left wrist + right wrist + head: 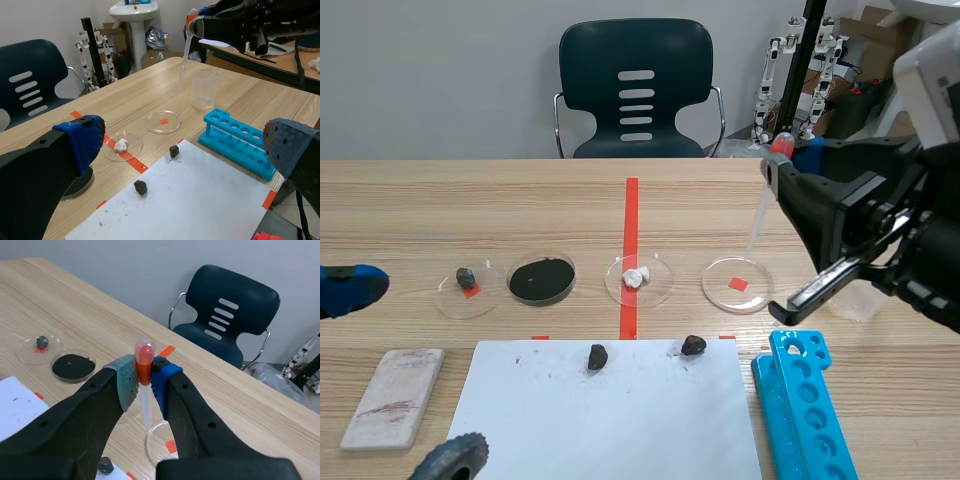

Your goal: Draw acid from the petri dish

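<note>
My right gripper (144,382) is shut on a clear dropper (145,397) with an orange-red bulb, held upright. It hangs above the clear petri dish (737,284) with a red tape mark under it, its thin tip (756,232) over the dish's far right rim. The same dropper (186,47) and dish (163,121) show in the left wrist view. My left gripper (185,145) is open at the table's near left with nothing between its fingers; one blue fingertip (350,287) shows in the scene view.
Left of the clear dish stand a dish with white lumps (638,279), a dish of black powder (541,280) and a dish with a dark stone (467,290). Two dark stones (597,356) lie on white paper (605,410). A blue tube rack (805,400) and a clear beaker (204,88) stand at the right.
</note>
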